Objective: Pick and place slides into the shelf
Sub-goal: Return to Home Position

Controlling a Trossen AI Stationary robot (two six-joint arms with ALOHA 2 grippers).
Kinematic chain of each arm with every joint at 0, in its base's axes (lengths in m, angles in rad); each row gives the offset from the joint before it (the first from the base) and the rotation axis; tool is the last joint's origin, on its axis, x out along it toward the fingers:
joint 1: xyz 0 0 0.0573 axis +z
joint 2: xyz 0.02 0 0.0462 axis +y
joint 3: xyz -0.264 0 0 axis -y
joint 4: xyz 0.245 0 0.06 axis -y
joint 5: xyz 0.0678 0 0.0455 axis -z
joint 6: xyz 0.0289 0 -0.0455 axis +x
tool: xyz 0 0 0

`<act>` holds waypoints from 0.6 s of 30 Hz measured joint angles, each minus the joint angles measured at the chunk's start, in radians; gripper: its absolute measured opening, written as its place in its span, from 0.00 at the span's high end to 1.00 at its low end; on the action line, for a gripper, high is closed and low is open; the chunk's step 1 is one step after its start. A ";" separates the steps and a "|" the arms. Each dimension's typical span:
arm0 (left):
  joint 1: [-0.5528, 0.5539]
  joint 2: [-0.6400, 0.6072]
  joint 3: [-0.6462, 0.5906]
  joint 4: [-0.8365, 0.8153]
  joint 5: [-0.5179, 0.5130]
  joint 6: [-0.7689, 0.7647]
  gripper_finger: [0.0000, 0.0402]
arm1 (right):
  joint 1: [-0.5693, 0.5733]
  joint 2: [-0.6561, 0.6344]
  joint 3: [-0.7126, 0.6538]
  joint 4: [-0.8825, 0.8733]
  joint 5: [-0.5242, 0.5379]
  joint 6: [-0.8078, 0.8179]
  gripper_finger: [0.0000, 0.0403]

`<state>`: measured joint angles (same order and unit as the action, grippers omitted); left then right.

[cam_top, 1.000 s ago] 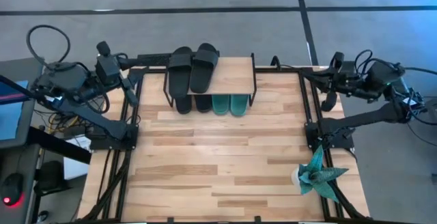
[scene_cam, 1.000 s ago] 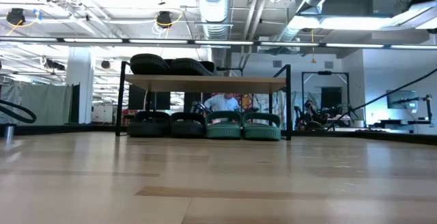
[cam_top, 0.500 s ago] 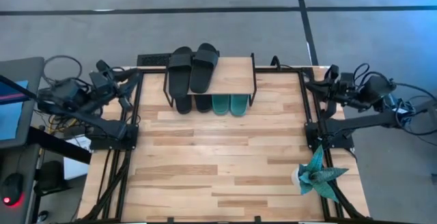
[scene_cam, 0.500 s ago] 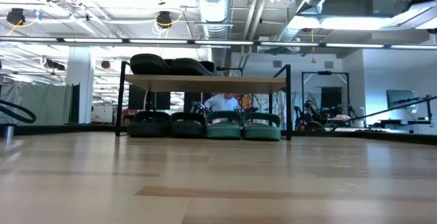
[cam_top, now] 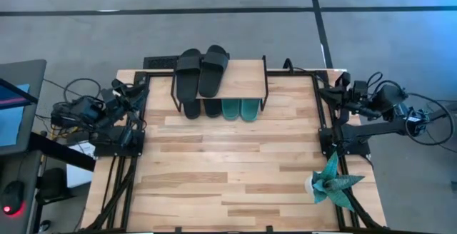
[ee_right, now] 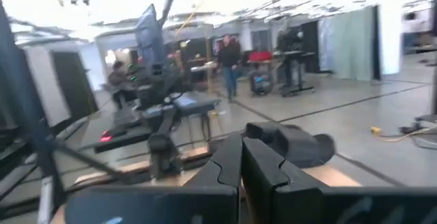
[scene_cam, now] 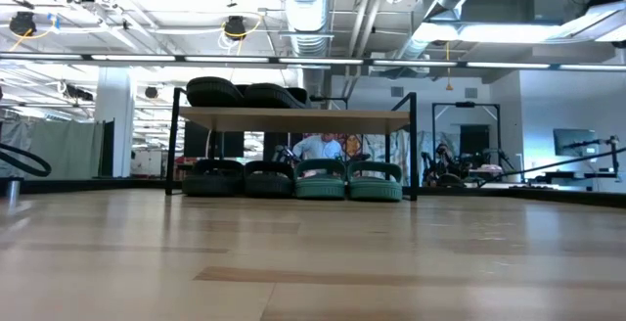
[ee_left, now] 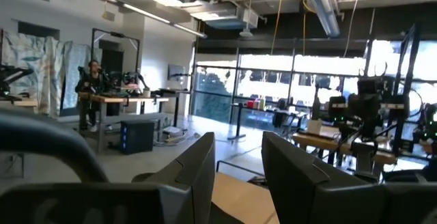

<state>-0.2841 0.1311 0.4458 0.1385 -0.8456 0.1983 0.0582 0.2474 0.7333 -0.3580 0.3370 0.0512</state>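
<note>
The shelf [cam_top: 243,83] stands at the middle of the table's far edge. Two black slides [cam_top: 202,70] lie side by side on its plank top [scene_cam: 293,118]. On the tabletop under the plank rest two more black slides [scene_cam: 243,177] on the left and two teal-green slides [scene_cam: 347,179] on the right. My left gripper [cam_top: 136,90] is folded back at the table's left edge, open [ee_left: 239,169] and holding nothing. My right gripper [cam_top: 335,91] is folded back at the right edge, with its fingers shut [ee_right: 241,162] on nothing.
A spiky teal paper plant [cam_top: 332,180] stands at the table's near right corner. The wooden tabletop [cam_top: 228,163] spreads in front of the shelf. A screen [cam_top: 14,113] stands off the left edge. People [ee_right: 229,53] show in the room beyond.
Both arms have drawn back and sunk lower over their own bases, the left toward the table's left edge and the right toward its right edge. The slides and the shelf have stayed where they were.
</note>
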 joint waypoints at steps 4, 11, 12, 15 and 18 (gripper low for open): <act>0.010 -0.056 -0.029 -0.016 0.022 -0.007 0.73 | 0.000 0.000 -0.037 0.025 -0.089 0.012 1.00; 0.036 -0.082 -0.072 -0.028 0.021 -0.011 0.73 | -0.005 0.032 -0.127 0.157 -0.130 0.027 1.00; 0.045 -0.082 -0.076 -0.033 0.016 -0.015 0.73 | -0.011 0.038 -0.137 0.170 -0.131 0.027 1.00; 0.080 -0.082 -0.078 -0.070 0.045 -0.072 0.73 | -0.040 0.067 -0.156 0.226 -0.165 0.028 1.00; 0.121 -0.068 -0.078 -0.113 0.128 -0.133 0.73 | -0.078 0.102 -0.174 0.292 -0.240 0.028 1.00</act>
<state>-0.1634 0.0633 0.3683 0.0260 -0.7172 0.0658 -0.0194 0.3491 0.5589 -0.0655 0.0975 0.0795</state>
